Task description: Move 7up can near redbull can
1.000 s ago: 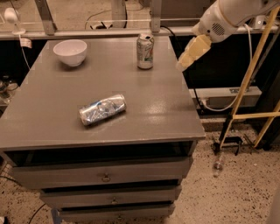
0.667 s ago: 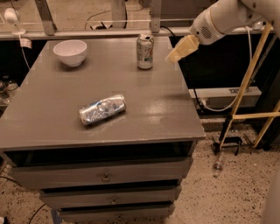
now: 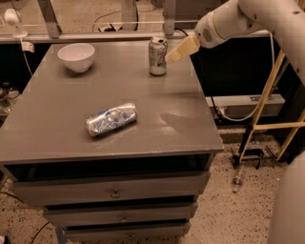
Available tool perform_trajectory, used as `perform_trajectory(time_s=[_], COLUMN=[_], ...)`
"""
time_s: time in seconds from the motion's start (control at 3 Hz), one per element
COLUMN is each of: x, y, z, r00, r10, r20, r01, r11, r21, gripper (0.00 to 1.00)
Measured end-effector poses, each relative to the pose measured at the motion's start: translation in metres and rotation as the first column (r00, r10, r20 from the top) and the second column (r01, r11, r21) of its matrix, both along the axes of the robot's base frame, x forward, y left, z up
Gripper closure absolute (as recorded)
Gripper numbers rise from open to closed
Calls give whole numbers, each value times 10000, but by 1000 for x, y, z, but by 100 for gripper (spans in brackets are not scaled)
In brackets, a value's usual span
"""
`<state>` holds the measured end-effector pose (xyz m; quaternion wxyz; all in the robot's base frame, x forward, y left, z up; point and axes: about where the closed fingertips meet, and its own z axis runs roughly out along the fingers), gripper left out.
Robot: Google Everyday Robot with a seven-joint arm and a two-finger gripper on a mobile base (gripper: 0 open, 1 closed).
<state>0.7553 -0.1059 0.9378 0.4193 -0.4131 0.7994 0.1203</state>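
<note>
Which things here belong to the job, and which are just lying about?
Job:
7up can, upright at the back
redbull can, lying on its side
pincer, close beside the 7up can

Lying about:
white bowl, at the back

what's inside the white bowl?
The bowl looks empty and white inside where visible; the part behind its near wall is hidden. The gripper hovers beside the 7up can, away from the bowl.

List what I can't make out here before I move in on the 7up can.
All in the camera view:
- Whether the gripper, just right of the 7up can near its top, touches it: one angle gives no depth.
- 7up can's far side: hidden by its own body.
- redbull can, lying on its side: underside hidden against the table.
- arm: cut off by the right edge.
</note>
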Motion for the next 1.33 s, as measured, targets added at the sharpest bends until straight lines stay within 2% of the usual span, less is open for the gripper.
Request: perform_trajectory(time_s=[0.33, 1.0, 1.33], x=[18, 48, 52], y=[18, 72, 86], z=[-7, -26, -30], r00=[9998, 9982, 9965], r10=[-174, 404, 663], r20=[-78, -442, -509], r01=[177, -382, -637], r11=[9994, 9980, 9967], r21=[307, 505, 493], gripper=[0, 3, 26])
